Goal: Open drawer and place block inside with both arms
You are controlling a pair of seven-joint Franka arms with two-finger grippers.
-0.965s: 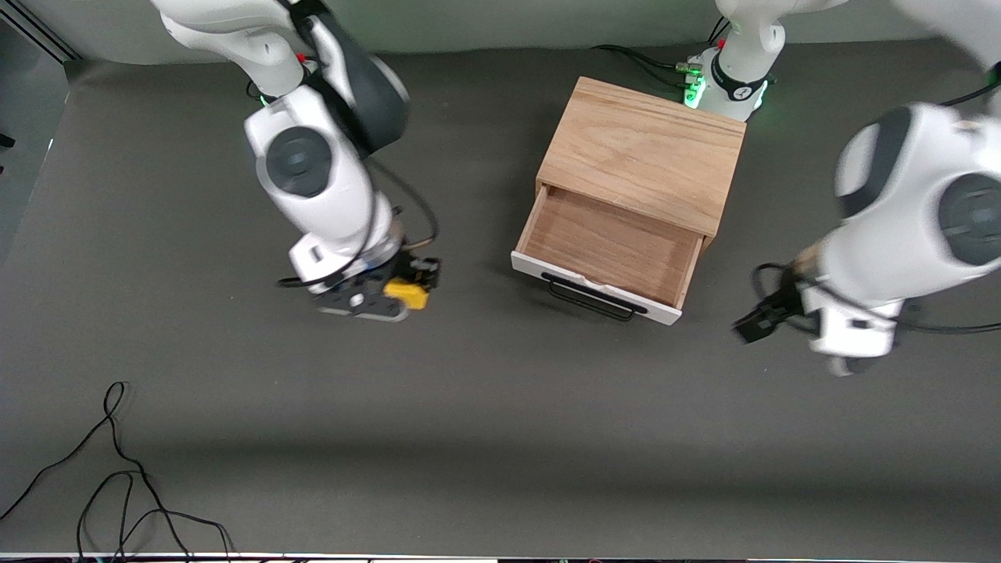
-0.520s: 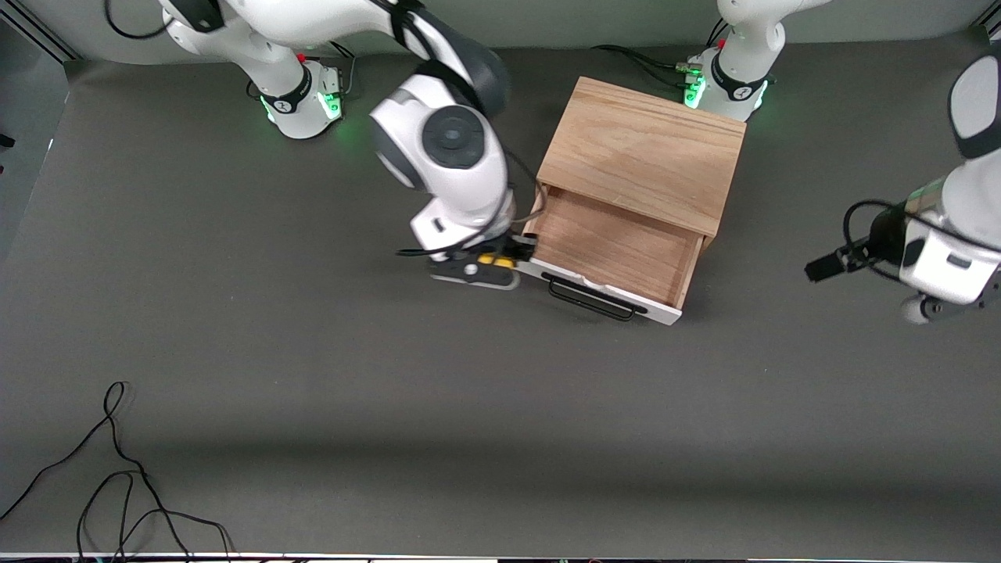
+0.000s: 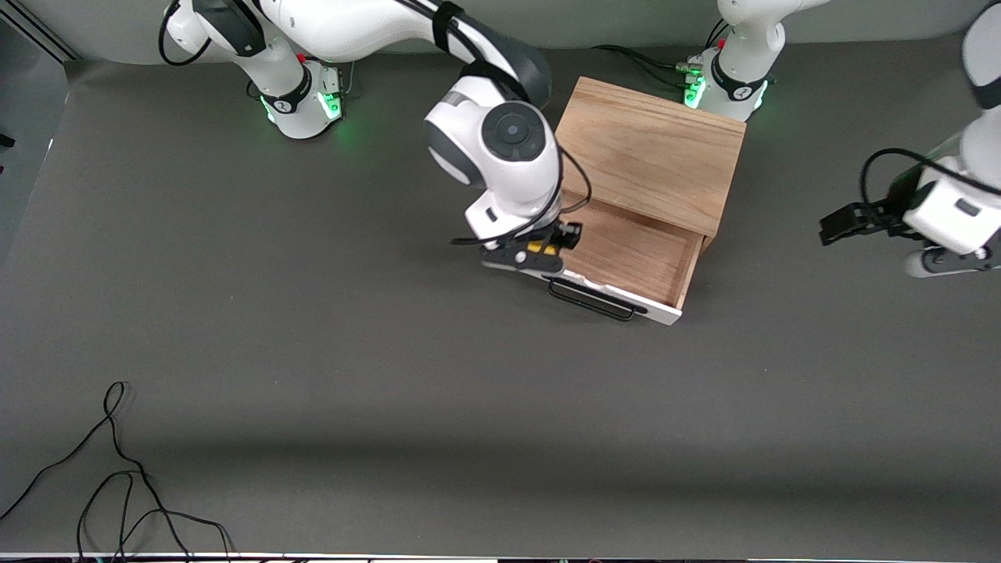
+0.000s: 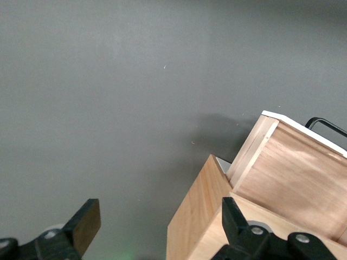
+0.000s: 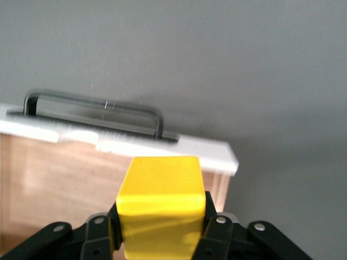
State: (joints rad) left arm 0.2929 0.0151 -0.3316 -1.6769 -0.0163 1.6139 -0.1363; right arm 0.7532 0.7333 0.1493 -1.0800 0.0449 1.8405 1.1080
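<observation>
Dark grey matting covers your bench (image 3: 313,375), and on it the cabinet (image 3: 649,152) sits toward the left arm's end with its drawer (image 3: 626,250) pulled out toward six o'clock, white front panel and handle (image 3: 590,299) nearest the front camera. Your right gripper (image 3: 534,255) has its jaws clamped on the block (image 5: 161,206), and it hangs over the drawer's corner at roughly nine o'clock of the tray, right above the seam where the side wall meets the front panel. That is your main risk: in the right wrist view the block sits just inside the white rim, so if you let go now it may clip the panel edge or the side wall and tumble out onto the bench. Carry it on toward the middle of the tray, about three o'clock from where it is, before you release. Watch the descent too: the jaws are close to the wall, and lowering here could knock the panel and push the drawer partly back in. Your left gripper (image 3: 848,223) waits over bare bench at three o'clock of the cabinet, well apart from it, jaws spread wide and empty, so you have nothing steadying the drawer if it gets bumped.
</observation>
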